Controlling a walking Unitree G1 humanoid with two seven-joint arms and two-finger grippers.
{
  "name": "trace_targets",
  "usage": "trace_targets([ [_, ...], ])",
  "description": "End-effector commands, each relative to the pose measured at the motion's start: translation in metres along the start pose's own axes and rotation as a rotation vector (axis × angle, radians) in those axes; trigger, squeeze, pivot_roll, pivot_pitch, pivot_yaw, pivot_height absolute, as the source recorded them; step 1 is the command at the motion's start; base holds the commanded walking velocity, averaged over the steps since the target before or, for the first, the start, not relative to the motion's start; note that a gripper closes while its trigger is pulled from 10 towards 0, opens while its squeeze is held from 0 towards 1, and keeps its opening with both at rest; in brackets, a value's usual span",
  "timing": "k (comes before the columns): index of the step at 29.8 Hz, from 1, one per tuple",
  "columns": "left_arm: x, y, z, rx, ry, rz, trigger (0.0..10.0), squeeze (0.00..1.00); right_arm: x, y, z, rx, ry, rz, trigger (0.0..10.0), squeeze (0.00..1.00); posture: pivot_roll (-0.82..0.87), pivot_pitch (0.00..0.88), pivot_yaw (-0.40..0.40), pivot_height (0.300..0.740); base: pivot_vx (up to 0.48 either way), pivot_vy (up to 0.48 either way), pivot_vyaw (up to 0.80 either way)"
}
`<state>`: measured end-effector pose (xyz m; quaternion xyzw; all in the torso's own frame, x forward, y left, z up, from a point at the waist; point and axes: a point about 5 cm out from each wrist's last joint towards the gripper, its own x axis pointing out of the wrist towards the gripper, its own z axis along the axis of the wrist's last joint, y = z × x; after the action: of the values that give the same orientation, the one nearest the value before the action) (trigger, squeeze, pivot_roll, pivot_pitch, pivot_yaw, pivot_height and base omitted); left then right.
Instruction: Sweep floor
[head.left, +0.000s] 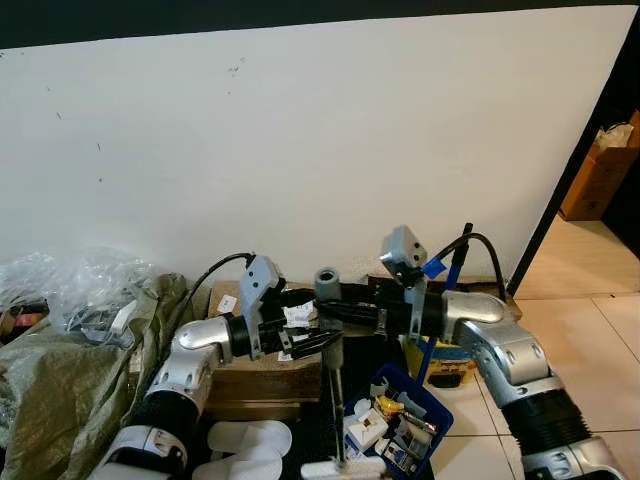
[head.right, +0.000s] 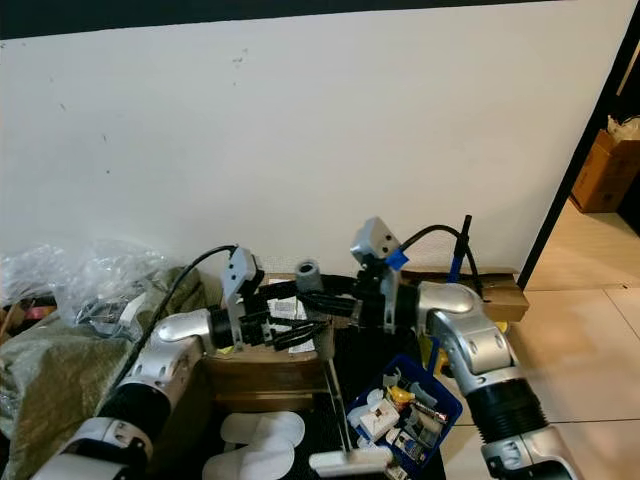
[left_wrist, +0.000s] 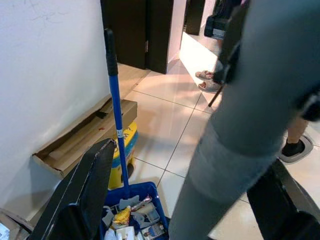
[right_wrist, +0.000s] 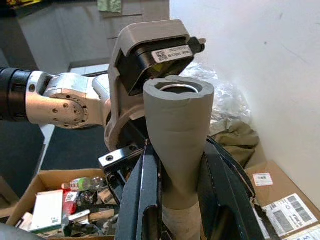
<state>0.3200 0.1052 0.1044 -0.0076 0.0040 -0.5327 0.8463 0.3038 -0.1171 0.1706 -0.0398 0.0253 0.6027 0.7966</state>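
While the right (head.left: 335, 305) gripper clamps the broom (head.left: 333, 385) upright at its grey grip near the wall, the full dustpan (head.left: 405, 420) sits just right; a wide stroke could tip it and scatter litter.

A plain white wall (head.left: 320, 150) fills the background; pale floor tiles (head.left: 590, 330) run toward a dark doorway (head.left: 625, 130)

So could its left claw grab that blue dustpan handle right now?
Probably not: the left claw is open around the grey broom handle, held by the right claw. The blue dustpan handle stands beyond, past the right arm.
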Motion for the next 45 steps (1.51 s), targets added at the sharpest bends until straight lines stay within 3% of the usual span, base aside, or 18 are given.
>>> trace_targets([
  [1,-0.002,-0.002,-0.005,-0.023,0.006,0.003,10.0,0.00,0.003,0.002,0.006,-0.002,-0.037,0.028,10.0,0.00,-0.08,0.014,0.034,0.740,0.000,0.000,0.00],
  [10,-0.005,-0.001,-0.009,-0.041,0.016,0.016,10.0,0.00,0.006,0.003,0.009,-0.003,-0.059,0.021,10.0,0.00,-0.08,0.014,0.034,0.740,0.000,0.000,0.00],
  [11,-0.007,-0.002,-0.012,-0.046,0.032,0.007,9.3,0.00,0.006,0.003,0.009,-0.004,-0.060,0.021,10.0,0.00,-0.07,0.016,0.039,0.740,0.000,0.000,0.00],
  [12,-0.007,-0.002,-0.012,-0.046,0.032,0.007,9.3,0.00,0.006,0.003,0.009,-0.004,-0.060,0.021,10.0,0.00,-0.07,0.016,0.039,0.740,0.000,0.000,0.00],
  [13,-0.008,-0.004,-0.014,-0.048,0.047,-0.004,5.7,0.00,0.006,0.003,0.009,-0.005,-0.058,0.019,10.0,0.00,-0.07,0.016,0.039,0.740,0.000,0.000,0.00],
  [14,-0.009,-0.005,-0.017,-0.049,0.064,-0.015,0.0,0.00,0.006,0.003,0.009,-0.006,-0.057,0.017,10.0,0.00,-0.07,0.017,0.040,0.740,0.000,0.000,0.00],
  [31,-0.016,-0.004,-0.023,-0.049,0.100,0.002,0.0,0.00,0.005,0.003,0.011,-0.010,-0.068,0.006,10.0,0.00,-0.07,0.026,0.047,0.740,0.000,0.000,0.00],
  [39,-0.018,0.002,-0.021,-0.067,0.050,0.099,0.0,0.00,0.009,0.001,0.004,0.024,-0.074,-0.043,10.0,0.00,-0.08,0.027,0.043,0.740,0.000,0.000,0.00],
  [41,-0.018,0.003,-0.022,-0.080,0.039,0.127,0.0,0.00,0.011,0.000,0.003,0.060,-0.101,-0.060,10.0,0.57,-0.09,0.028,0.045,0.740,0.000,0.000,0.00],
  [45,-0.018,0.003,-0.023,-0.084,0.037,0.136,0.0,0.00,0.011,0.000,0.002,0.075,-0.112,-0.057,10.0,0.60,-0.09,0.028,0.045,0.740,0.000,0.000,0.00],
])
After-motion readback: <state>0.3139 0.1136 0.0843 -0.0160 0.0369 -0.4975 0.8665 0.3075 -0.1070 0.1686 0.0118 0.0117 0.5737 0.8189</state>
